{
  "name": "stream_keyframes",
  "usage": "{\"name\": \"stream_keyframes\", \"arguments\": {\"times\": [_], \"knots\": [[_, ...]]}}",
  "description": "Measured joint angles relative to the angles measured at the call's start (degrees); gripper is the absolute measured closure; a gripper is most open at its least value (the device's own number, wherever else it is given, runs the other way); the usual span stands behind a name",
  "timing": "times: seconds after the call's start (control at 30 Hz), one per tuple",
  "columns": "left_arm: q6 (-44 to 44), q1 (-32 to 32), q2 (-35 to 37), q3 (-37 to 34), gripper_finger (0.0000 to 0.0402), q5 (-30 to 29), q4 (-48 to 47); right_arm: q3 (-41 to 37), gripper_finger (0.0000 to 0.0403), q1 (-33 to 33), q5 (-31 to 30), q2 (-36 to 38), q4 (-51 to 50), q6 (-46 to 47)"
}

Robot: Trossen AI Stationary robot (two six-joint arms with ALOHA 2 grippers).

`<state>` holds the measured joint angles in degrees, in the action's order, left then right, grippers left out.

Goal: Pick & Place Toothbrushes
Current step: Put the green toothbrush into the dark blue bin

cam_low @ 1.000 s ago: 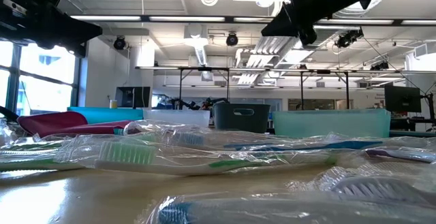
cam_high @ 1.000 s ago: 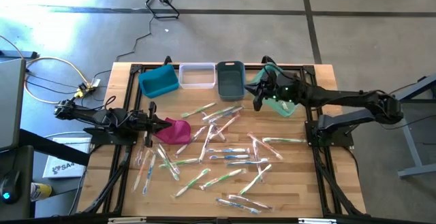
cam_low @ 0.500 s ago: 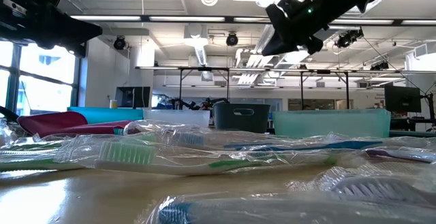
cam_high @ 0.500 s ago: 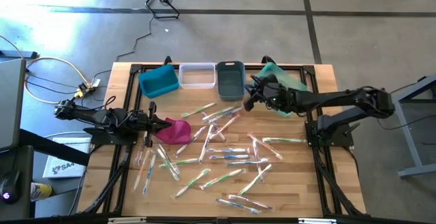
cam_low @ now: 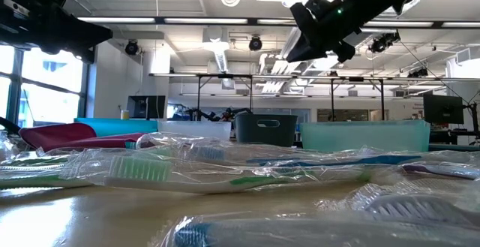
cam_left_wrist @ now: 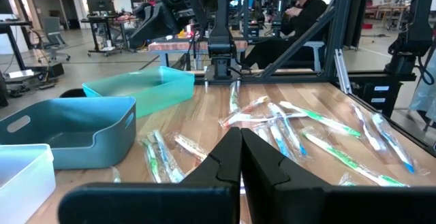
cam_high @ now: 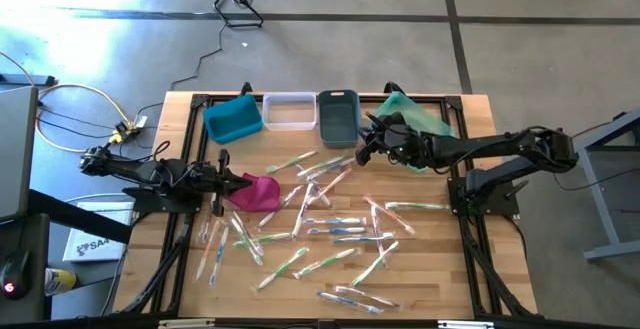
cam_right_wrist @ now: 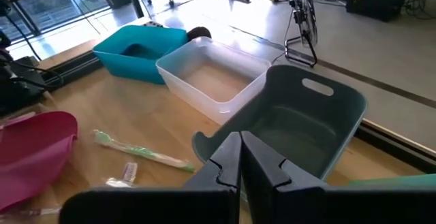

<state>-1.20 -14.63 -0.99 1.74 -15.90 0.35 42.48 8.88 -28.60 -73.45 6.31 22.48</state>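
High view shows the wooden slatted counter (cam_high: pixel 440 269) carrying nearly everything. Along its far edge stand four plastic bins: a tilted blue one (cam_high: pixel 233 117), a clear white one (cam_high: pixel 288 111), a dark grey one (cam_high: pixel 338 115) and a pale teal one (cam_high: pixel 424 121) partly under the right arm. As far as the right wrist view shows, the blue, clear and grey bins hold no brushes; the teal bin's inside is not readable. A magenta pouch-like piece (cam_high: pixel 256 193) lies just beside the left tool (cam_high: pixel 222 183), which waits raised above the counter's left side with its fingers pressed together. The right tool (cam_high: pixel 365 149) hovers above the counter near the grey bin, its fingers also pressed together and holding nothing. The thin wrapped toothbrushes (cam_high: pixel 330 231) lie scattered over the counter's middle and near part, about two dozen. Judging from this, the sorting has hardly begun and almost the whole pile remains to be picked.
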Motion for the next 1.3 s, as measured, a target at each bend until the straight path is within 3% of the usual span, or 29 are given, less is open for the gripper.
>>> {"name": "stream_keyframes", "arguments": {"times": [0.83, 1.3], "knots": [[0.0, 0.0, 0.0, 0.0, 0.0402, 0.0, 0.0, 0.0, 0.04, 0.1, 0.0, 0.0, -1.8, 0.5], [0.0, 0.0, 0.0, 0.0, 0.0402, 0.0, 0.0, 0.0, 0.04, -3.5, 0.0, 0.0, -2.9, 1.7]]}}
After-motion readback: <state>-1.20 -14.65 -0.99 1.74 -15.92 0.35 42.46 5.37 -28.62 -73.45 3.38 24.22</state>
